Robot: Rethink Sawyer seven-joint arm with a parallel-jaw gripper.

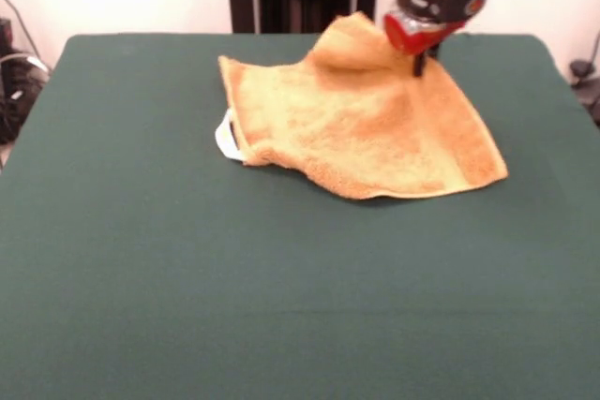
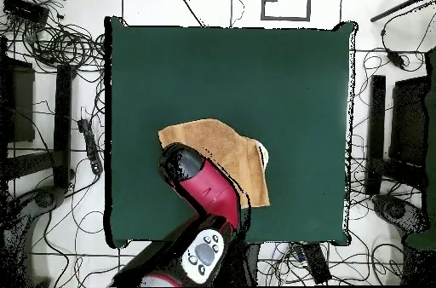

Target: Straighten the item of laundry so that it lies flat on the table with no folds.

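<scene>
One orange-tan towel [image 1: 361, 133] lies on the dark green table [image 1: 281, 306], toward the robot's side of it and far from flat. Its far edge rises in a rounded hump up to the gripper [image 1: 420, 65], and from there the cloth slopes down to a loose, wavy near edge. A small white tag [image 1: 226, 136] sticks out at one corner, resting on the felt. The red and black arm [image 2: 204, 187] covers part of the towel from above. The gripper tip sits right at the raised fold, touching the cloth, yet I cannot tell whether its jaws are closed on it.
</scene>
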